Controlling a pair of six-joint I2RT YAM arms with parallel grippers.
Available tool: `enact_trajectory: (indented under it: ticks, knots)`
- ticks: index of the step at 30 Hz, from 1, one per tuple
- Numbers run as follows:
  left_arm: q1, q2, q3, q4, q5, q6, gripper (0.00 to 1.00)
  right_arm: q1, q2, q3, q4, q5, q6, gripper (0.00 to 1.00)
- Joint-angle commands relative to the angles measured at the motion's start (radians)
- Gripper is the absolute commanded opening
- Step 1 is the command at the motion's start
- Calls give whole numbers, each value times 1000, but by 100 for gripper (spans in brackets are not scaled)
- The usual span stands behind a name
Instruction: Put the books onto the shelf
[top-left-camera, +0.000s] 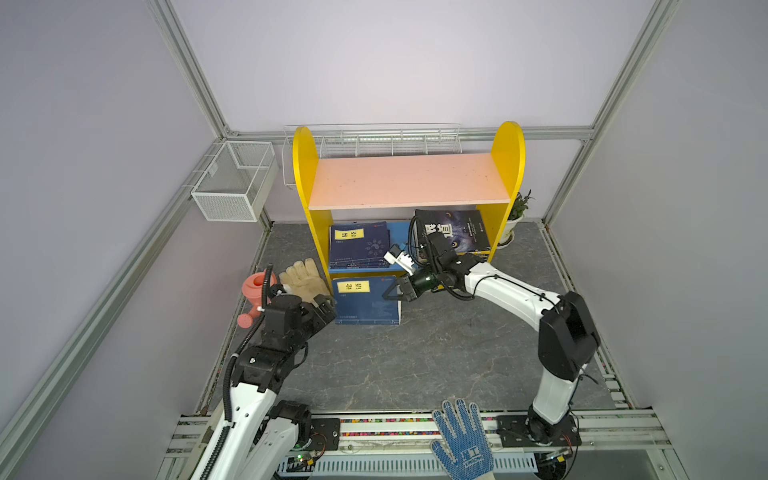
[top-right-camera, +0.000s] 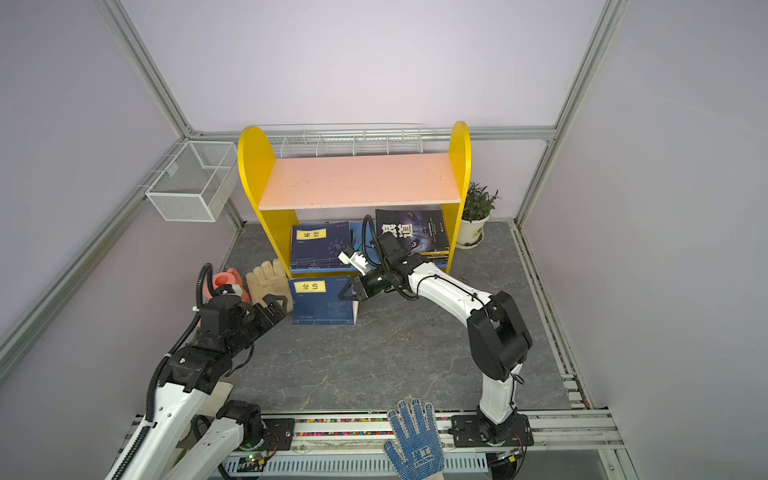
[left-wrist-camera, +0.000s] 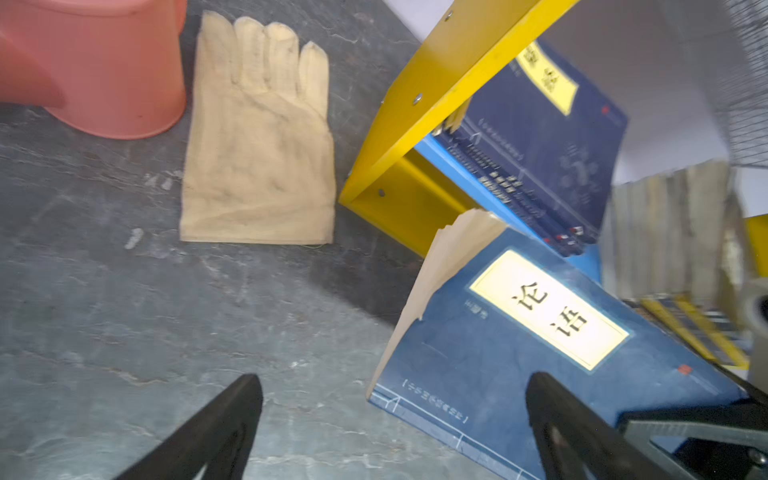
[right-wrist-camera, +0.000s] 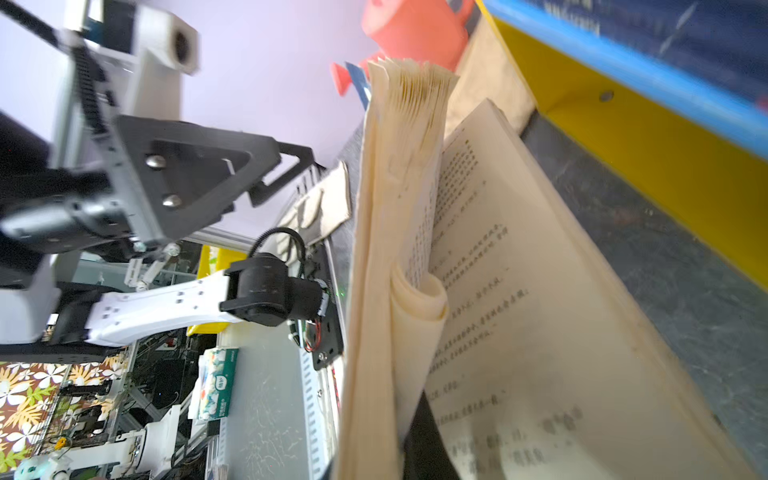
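Navy book (top-left-camera: 365, 303) was held above table (top-left-camera: 415, 365) in front of shelf (top-left-camera: 305, 166), with pages fanned at its right edge. Right gripper (top-left-camera: 392, 293) was clamped on those pages. Left gripper (top-left-camera: 326, 306) was spread wide just beside book's left edge. Pink board (top-left-camera: 409, 180) was bare. Blue board (top-left-camera: 357, 272) held navy stack (top-left-camera: 359, 245) left, dark book (top-left-camera: 453, 228) right, narrow gap between. Beige glove (top-left-camera: 303, 278) and watering can (top-left-camera: 257, 289) crowded table's left edge. Grey marbled centre lay open, lilac walls around.

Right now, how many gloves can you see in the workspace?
2. A beige glove lies between the pink watering can and the shelf; a blue dotted glove lies over the front rail. More may be hidden.
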Motion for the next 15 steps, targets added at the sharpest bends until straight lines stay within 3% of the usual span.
enact_trajectory:
  ticks: [1,9,11,15]
  knots:
    - [13,22,-4,80,231,13,99,-15,-56,-26,123,-141,86,9]
    - [13,-3,-32,251,424,-1,97,-33,-77,-9,222,-257,185,9]
    - [14,-17,-38,288,458,-1,82,-33,-76,-7,218,-264,185,9]
    - [14,-48,-59,369,525,-12,30,-33,-71,-6,179,-241,162,11]
